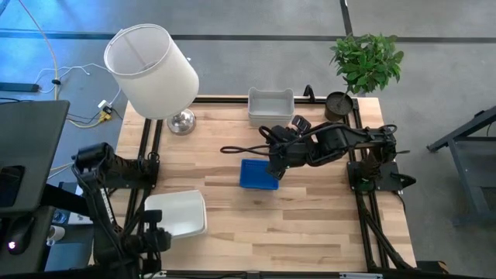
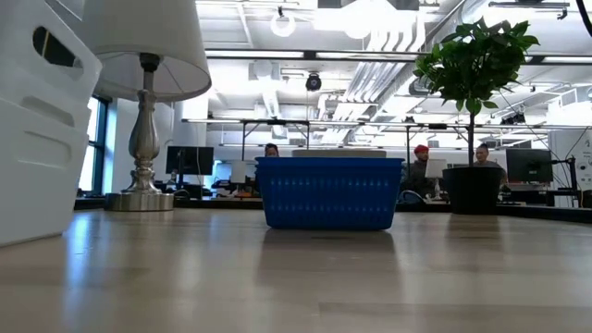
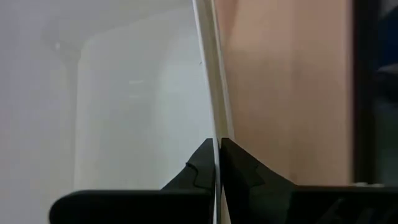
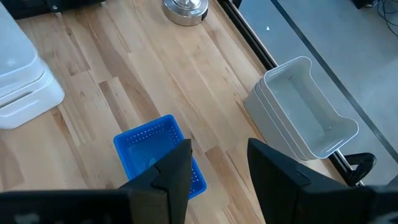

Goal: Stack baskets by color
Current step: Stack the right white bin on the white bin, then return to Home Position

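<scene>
Left hand [image 3: 217, 163]: fingers pressed together on the rim of a white basket [image 1: 177, 212] at the desk's [image 1: 310, 232] near-left corner. Right hand [image 4: 217, 163]: fingers apart, empty, hovering above the blue basket [image 1: 257, 175] mid-desk. Grey basket stack [image 1: 270, 106] just beyond it, at the far edge.

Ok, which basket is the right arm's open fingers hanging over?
The blue basket mid-table, the only blue one. The right gripper hangs high above it, fingers open, while the grey baskets sit stacked at the far edge.
</scene>
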Robot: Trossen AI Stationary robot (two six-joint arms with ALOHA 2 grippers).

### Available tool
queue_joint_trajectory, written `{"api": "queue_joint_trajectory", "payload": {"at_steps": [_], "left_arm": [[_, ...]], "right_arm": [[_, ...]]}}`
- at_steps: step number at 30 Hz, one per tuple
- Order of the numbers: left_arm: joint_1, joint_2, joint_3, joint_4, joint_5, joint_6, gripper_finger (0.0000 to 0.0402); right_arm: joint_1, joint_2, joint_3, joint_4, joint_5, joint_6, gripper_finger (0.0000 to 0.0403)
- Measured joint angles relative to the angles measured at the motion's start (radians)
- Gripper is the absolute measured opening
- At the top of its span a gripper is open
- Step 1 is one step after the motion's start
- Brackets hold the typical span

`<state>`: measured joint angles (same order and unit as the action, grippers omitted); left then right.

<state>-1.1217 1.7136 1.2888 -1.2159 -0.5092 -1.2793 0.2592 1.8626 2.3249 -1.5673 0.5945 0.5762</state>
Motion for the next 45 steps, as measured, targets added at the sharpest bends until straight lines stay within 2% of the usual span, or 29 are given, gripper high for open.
{"api": "queue_joint_trajectory", "payload": {"at_steps": [10,19,23,34,40,45], "left_arm": [[0.003,0.013,0.000,-0.076,0.003,0.136,0.0039],[0.011,0.012,0.000,-0.071,0.058,0.059,0.0101],[0.011,0.012,0.009,-0.070,0.071,0.071,0.0118],[0.008,-0.050,0.061,-0.075,0.070,0.131,0.0120],[0.007,-0.060,0.061,-0.075,0.128,0.163,0.0118],[0.011,-0.081,0.061,-0.089,0.037,0.213,0.0117]], "right_arm": [[0.000,0.000,0.000,0.000,0.000,0.011,0.0142],[0.000,0.000,0.000,0.000,0.000,0.010,0.0142],[0.000,0.000,0.000,0.000,0.000,0.008,0.0142],[0.000,0.000,0.000,0.000,0.000,-0.001,0.0142],[0.000,0.000,0.000,-0.001,0.000,-0.001,0.0142],[0.000,0.000,0.000,0.000,0.000,-0.001,0.0142]]}}
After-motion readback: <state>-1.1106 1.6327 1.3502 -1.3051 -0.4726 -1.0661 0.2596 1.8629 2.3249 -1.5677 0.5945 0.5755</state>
